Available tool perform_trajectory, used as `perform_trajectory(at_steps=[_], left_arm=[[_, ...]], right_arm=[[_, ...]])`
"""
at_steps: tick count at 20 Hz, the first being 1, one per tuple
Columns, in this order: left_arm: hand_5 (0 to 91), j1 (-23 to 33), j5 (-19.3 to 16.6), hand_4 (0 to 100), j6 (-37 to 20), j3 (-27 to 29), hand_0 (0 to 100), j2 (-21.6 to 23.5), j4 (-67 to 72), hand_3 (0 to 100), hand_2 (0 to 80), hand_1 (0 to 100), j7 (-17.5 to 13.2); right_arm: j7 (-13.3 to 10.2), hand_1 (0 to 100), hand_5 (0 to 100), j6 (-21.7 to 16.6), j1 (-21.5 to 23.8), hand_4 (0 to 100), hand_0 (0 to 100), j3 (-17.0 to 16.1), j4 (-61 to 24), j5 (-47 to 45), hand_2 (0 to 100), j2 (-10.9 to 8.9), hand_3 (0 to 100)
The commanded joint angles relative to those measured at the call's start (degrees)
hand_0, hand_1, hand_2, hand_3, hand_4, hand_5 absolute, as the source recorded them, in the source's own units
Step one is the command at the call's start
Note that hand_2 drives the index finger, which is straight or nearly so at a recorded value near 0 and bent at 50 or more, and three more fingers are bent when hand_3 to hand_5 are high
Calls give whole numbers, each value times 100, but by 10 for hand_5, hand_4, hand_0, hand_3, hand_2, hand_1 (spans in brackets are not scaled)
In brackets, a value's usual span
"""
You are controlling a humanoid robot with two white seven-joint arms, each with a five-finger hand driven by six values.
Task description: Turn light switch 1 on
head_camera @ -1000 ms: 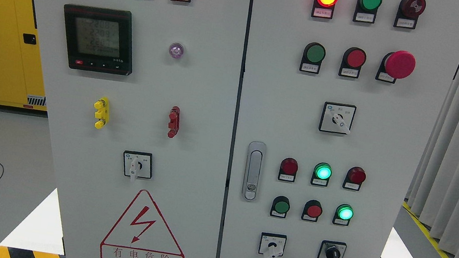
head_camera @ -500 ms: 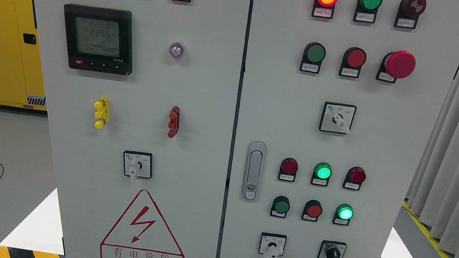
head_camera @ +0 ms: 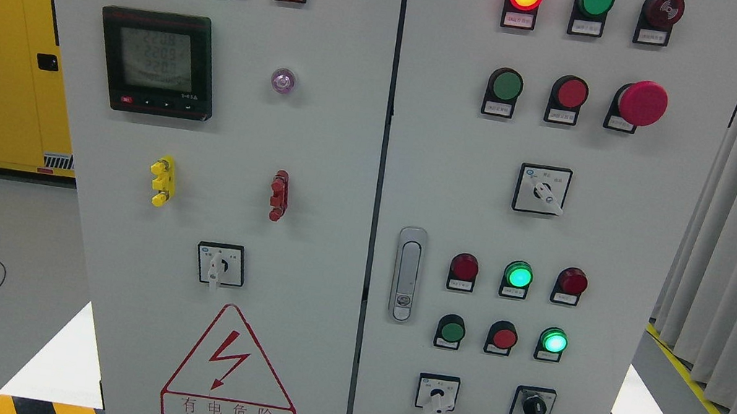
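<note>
Nothing has moved since the earlier frames; only the meter [head_camera: 157, 62] digits at upper left have changed. Neither of my hands is in the head view, so I cannot tell how my fingers stand. The cabinet [head_camera: 346, 160] fills the frame. Which control is light switch 1 I cannot tell: labels are too small. Rotary switches sit at lower left [head_camera: 220, 264], right of centre [head_camera: 542, 189] and bottom right [head_camera: 437, 393].

Single head view, facing control cabinet [head_camera: 375, 164] front squarely, close, slightly downward.
</note>
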Motion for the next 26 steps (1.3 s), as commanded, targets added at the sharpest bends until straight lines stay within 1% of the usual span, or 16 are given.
perform_trajectory(at_steps=[1,2,5,6,7,9,11,14,16,17,20,23,24,26], left_arm=[[582,195,-13,773,-4,236,292,-48,-3204,732,383,501,4],[649,195,-13,818,-4,236,228,-48,-3372,773,423,535,13],[744,187,-13,872,-4,218,159,-66,-3811,840,499,564,22],[747,178,-4,872,-4,210,155,-74,-3917,842,504,566,31],[764,178,5,879,-4,209,140,-74,-4031,855,525,583,31],[707,169,5,836,-12,192,131,-83,-4260,864,544,592,22],[679,117,14,812,-13,157,128,-118,-4445,880,560,599,31],[698,-59,14,812,-4,8,122,-162,-4560,887,573,605,83],[703,-225,-4,814,14,-133,113,-162,-4595,886,572,611,319],[709,-331,-21,816,66,-186,104,-171,-4656,886,570,613,390],[721,-542,-30,822,408,-388,105,-241,-4875,886,563,619,461],[738,-587,-30,826,638,-529,136,-224,-5122,886,564,624,514],[739,-630,-39,826,690,-529,141,-224,-5192,885,564,625,584],[742,-814,-179,831,1119,-538,152,-250,-5315,885,565,627,820]], right_arm=[[2,500,0,2,0,0,0,0,0,5,40,0,0],[2,500,0,2,0,0,0,0,0,5,40,0,0],[2,500,0,2,0,0,0,0,0,5,40,0,0],[2,500,0,2,0,0,0,0,0,-3,40,0,0],[2,500,0,2,0,0,0,0,0,5,40,0,0],[2,500,0,2,0,0,0,0,0,-3,40,0,0],[2,500,0,2,0,0,0,0,0,5,40,0,0],[2,500,0,2,0,0,0,0,0,5,40,0,0],[2,500,0,2,0,0,0,0,0,5,40,0,0],[2,500,0,2,0,0,0,0,0,5,40,0,0],[2,500,0,2,0,0,0,0,0,5,40,0,0],[2,500,0,2,0,0,0,0,0,-3,40,0,0],[2,500,0,2,0,0,0,0,0,5,40,0,0],[2,500,0,2,0,0,0,0,0,5,40,0,0]])
